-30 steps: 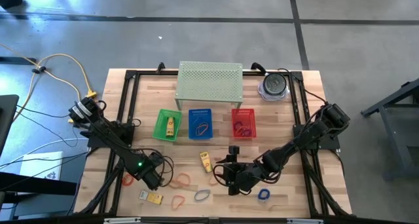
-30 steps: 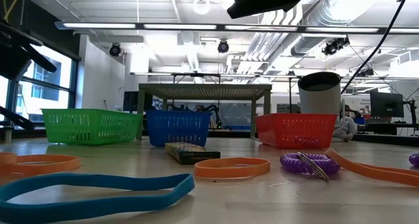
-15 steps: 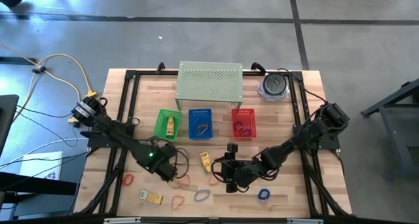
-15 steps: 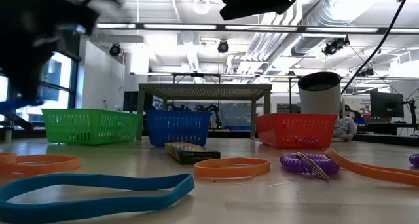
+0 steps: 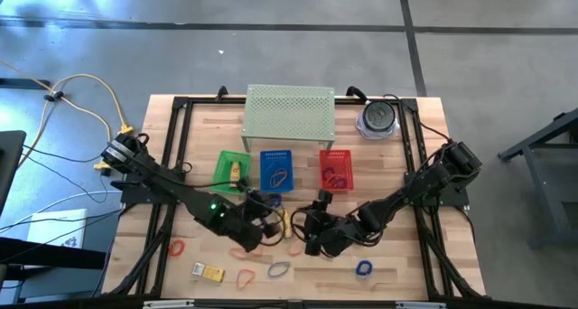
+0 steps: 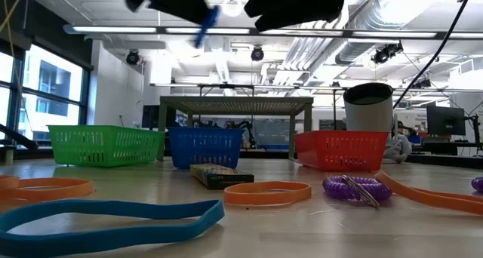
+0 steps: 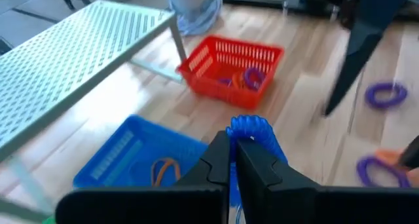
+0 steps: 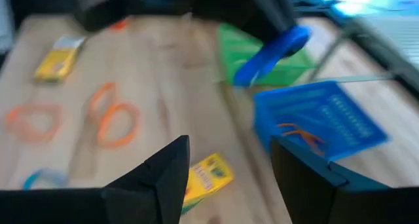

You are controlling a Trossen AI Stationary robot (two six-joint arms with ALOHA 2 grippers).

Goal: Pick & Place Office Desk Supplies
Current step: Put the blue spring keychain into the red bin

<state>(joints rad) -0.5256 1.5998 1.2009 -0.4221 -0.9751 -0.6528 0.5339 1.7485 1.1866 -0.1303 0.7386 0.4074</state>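
My left gripper (image 5: 265,220) is shut on a blue coiled band (image 7: 256,131) in the air near the blue basket (image 5: 277,170). The band also shows in the low view (image 6: 205,20) and in the right wrist view (image 8: 272,54). My right gripper (image 5: 312,235) is open and empty (image 8: 229,145), above the table just right of the left one. A yellow packet (image 5: 284,220) lies flat between them. Orange (image 5: 246,278), red (image 5: 177,248) and blue (image 5: 278,269) bands, a blue coil (image 5: 364,268) and another packet (image 5: 209,272) lie near the front edge. My left gripper pinches the blue coiled band between its two fingers, at one side of the loop (image 7: 241,127). The rest of the loop sticks out past the fingertips. The band is lifted clear of the table.
Green (image 5: 231,172), blue and red (image 5: 336,169) baskets stand in a row mid-table, each with items inside. The pale green perforated shelf (image 5: 290,112) stands behind them. A round grey-and-clear object (image 5: 377,117) is at the far right. The black frame rails (image 5: 172,164) run along both sides.
My left gripper has gone up and toward the table's right and far side, from the near left toward the blue basket, carrying the blue coiled band clear of the table. My right gripper has shifted a little toward the left.
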